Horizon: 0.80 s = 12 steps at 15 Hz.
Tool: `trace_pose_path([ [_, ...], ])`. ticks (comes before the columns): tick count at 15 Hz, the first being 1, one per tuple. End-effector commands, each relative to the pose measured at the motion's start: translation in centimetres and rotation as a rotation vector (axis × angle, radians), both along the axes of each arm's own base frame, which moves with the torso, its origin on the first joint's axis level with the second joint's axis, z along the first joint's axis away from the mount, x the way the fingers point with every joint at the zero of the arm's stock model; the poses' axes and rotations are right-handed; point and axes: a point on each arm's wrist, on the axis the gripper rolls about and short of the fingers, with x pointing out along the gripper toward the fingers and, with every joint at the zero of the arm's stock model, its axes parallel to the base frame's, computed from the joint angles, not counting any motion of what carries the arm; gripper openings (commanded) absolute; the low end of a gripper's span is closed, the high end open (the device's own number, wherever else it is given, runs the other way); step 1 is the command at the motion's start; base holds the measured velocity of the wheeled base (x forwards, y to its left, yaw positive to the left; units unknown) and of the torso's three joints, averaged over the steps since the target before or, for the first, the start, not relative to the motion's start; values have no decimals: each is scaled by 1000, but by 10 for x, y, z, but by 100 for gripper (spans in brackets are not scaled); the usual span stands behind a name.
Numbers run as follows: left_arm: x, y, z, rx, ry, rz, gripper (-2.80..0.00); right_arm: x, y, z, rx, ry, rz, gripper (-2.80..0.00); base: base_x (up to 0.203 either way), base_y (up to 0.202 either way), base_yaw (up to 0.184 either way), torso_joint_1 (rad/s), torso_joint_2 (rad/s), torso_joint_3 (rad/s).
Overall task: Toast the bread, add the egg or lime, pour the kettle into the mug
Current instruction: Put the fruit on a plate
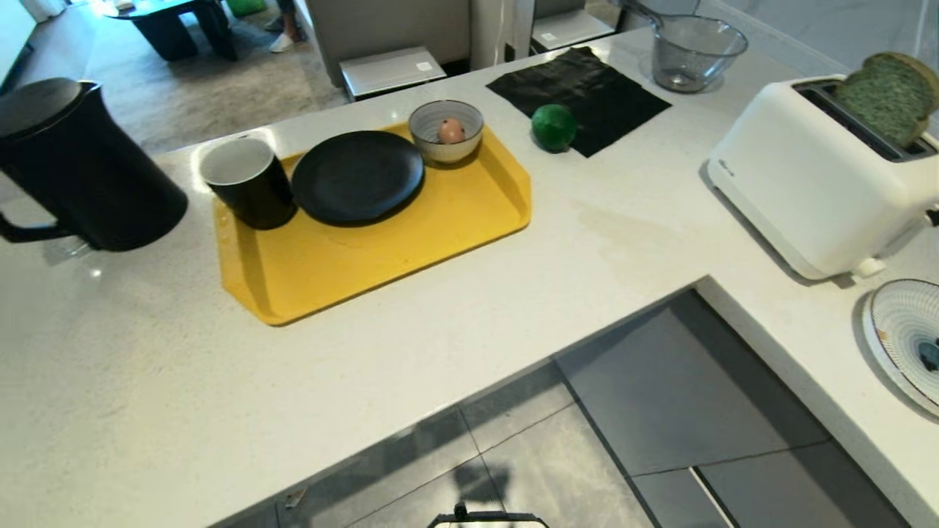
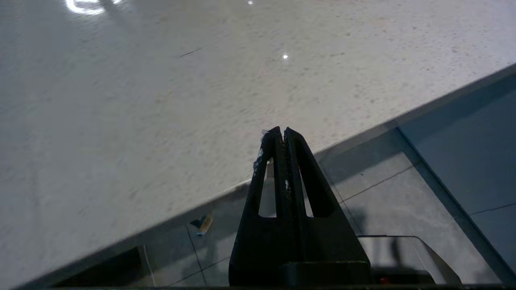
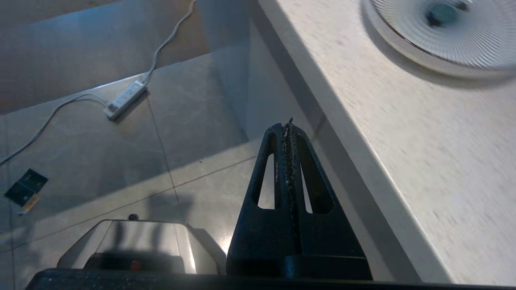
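kettle [image 1: 81,165] handle cut off, striped plate [image 1: 906,337] partly out of frame

Green bread [image 1: 888,94] tilted in toaster [image 1: 814,176], kettle [image 1: 81,169] beside mug [image 1: 248,182]

toaster [image 1: 799,183]: a small grey mark stood on its front corner; too small to read
elsewhere: no text was legible

light: bright, even | glare: countertop [image 2: 161,100] highlights | blur: striped plate [image 3: 443,32] soft
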Motion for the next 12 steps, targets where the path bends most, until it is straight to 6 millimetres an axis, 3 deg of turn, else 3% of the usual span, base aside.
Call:
trace_pose_path([
  [1, 1, 0, -5, -1, 15, 1, -280, 0, 0, 0, 0, 1, 0, -280, -1, -7, 176, -1, 1, 10],
  [5, 1, 0, -5, -1, 15, 0, -280, 0, 0, 0, 0, 1, 0, -280, -1, -5, 128, 3, 2, -1],
  [12, 1, 0, -5, -1, 15, 0, -280, 0, 0, 0, -3, 1, 1, -280, 0, 0, 0, 0, 0, 0],
])
